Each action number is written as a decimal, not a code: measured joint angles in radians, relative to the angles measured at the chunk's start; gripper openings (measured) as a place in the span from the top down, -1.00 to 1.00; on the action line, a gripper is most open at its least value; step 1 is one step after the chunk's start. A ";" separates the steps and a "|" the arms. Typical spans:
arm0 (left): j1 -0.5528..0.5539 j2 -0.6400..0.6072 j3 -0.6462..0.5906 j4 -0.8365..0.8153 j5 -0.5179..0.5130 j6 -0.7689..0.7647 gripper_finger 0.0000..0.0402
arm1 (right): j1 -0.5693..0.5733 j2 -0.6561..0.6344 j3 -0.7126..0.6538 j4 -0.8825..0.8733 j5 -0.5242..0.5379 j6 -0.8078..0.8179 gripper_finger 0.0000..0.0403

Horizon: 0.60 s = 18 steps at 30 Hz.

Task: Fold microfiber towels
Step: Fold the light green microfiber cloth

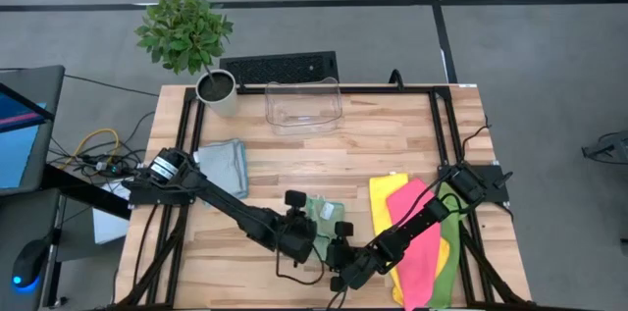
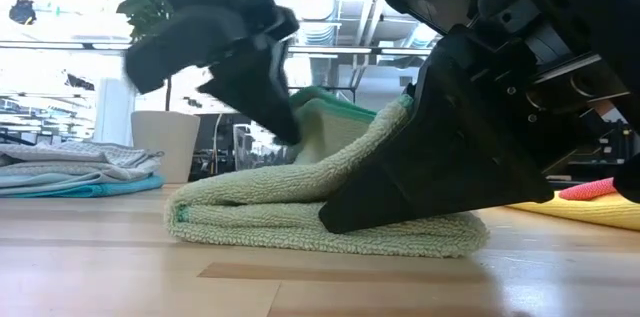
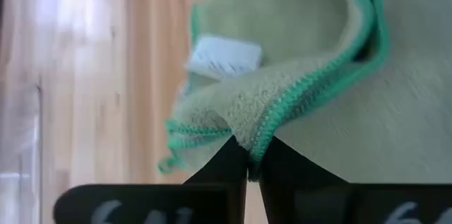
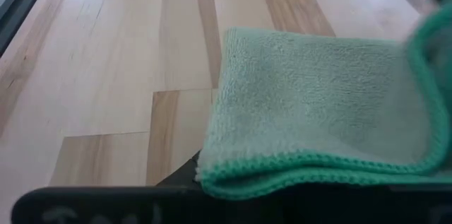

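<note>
A pale green microfiber towel with a darker green stitched edge and a white tag lies folded near the table's front middle, its lower layers flat on the wood. My left gripper is shut on its edge, and that part stands raised. My right gripper sits low at the towel's right, with cloth lying over its fingers. Folded grey and light blue towels rest at the left. Yellow, pink and lime towels lie at the right. My left gripper pinches the towel's green stitched edge between its two fingertips, slanting down from the left. That edge is lifted above the rest of the towel, which stays on the table. My right gripper holds the towel's right end, slanting down from the table's right with a finger's tip at the wood. The folded edge covers the fingers, so which layers they have is hidden. This end slopes up along the finger.
A clear plastic bin stands at the far middle, with a potted plant to its left and a keyboard behind it. Black frame rails run along both table sides. Bare wood lies between the towel stacks.
</note>
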 joint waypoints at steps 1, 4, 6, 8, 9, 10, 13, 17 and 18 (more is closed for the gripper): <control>0.009 0.000 0.002 0.009 0.007 0.014 0.90 | 0.000 0.000 0.000 0.000 0.000 0.000 0.41; 0.040 0.010 0.000 0.060 0.049 0.050 0.89 | 0.002 0.000 0.000 0.000 0.000 0.000 0.41; 0.060 0.011 -0.001 0.092 0.065 0.071 0.89 | 0.007 0.000 0.000 0.000 0.005 0.000 0.41; 0.080 0.011 -0.001 0.141 0.096 0.083 0.89 | 0.012 -0.001 0.000 -0.001 0.008 -0.001 0.41; 0.088 0.011 -0.001 0.156 0.116 0.085 0.88 | 0.015 -0.002 0.000 -0.003 0.008 -0.001 0.41; 0.094 0.011 0.000 0.167 0.139 0.088 0.88 | 0.015 -0.003 0.000 -0.003 0.008 0.000 0.41; 0.103 0.010 0.010 0.185 0.194 0.090 0.88 | 0.023 -0.017 0.000 -0.021 0.018 -0.001 0.41; 0.103 0.009 0.008 0.198 0.186 0.096 0.88 | 0.041 -0.078 0.000 -0.095 0.036 0.004 0.41; 0.103 0.009 0.008 0.204 0.172 0.096 0.88 | 0.046 -0.097 0.000 -0.121 0.037 0.008 0.41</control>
